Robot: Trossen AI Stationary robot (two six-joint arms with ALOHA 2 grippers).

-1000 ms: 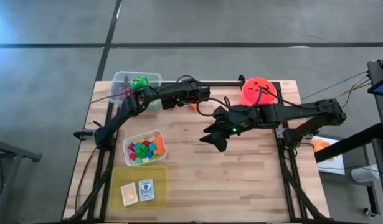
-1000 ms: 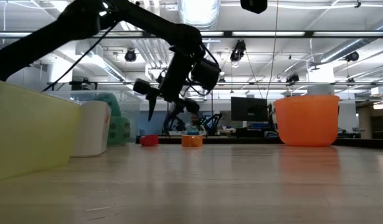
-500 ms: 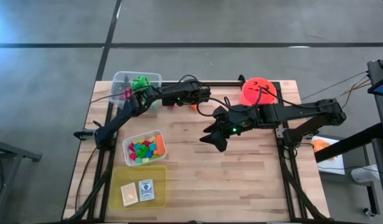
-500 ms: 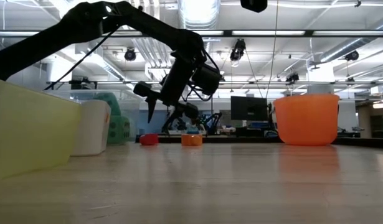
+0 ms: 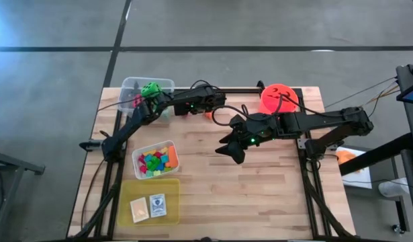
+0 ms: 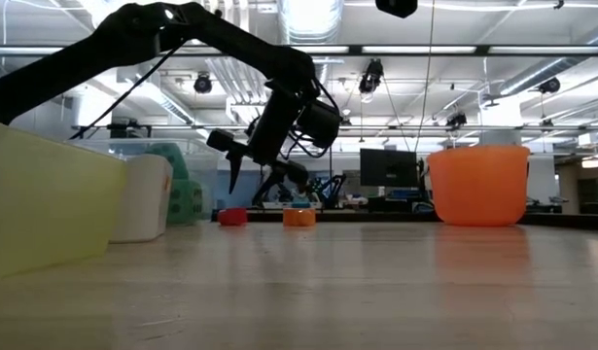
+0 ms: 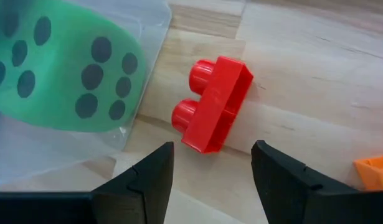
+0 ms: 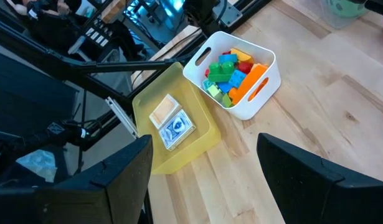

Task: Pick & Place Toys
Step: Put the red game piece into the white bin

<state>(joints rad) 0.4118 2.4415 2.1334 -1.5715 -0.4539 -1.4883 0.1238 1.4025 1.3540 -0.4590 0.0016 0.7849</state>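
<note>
we read the red block (image 7: pixel 213 102) as the piece in hand for this step: a small two-stud plastic brick lying tipped on its side on the tabletop (image 5: pixel 260 188), just beside the wall of the clear tub (image 7: pixel 147 43) that holds the green die (image 7: pixel 60 68). an orange block (image 7: pixel 373 171) sits near it, apart.

the left pincer (image 7: pixel 211 165) hovers over the red block, its two dark fingers spread to either side of it and touching nothing that we can see. the right pincer (image 8: pixel 200 168) hangs over the middle of the tabletop, fingers spread, nothing between them; it looks toward the white bin of mixed blocks (image 8: pixel 235 71) and the yellow tray with two cards (image 8: pixel 172 127).

handling, as we judge it:
- hard, hollow moulded plastic: light, stiff, not fragile.
- glossy faces, so likely slippery under a glancing grip; a light squeeze on an edge may squirt it sideways.
- best hold looks like the two long flat side walls, fingers square across the short width, clear of the round studs, which would let it roll.
- the tub wall is close; the finger on that side has little room, and a nudge could push the block against the tub.
- lying on its side it may rock as the fingers come together.
</note>
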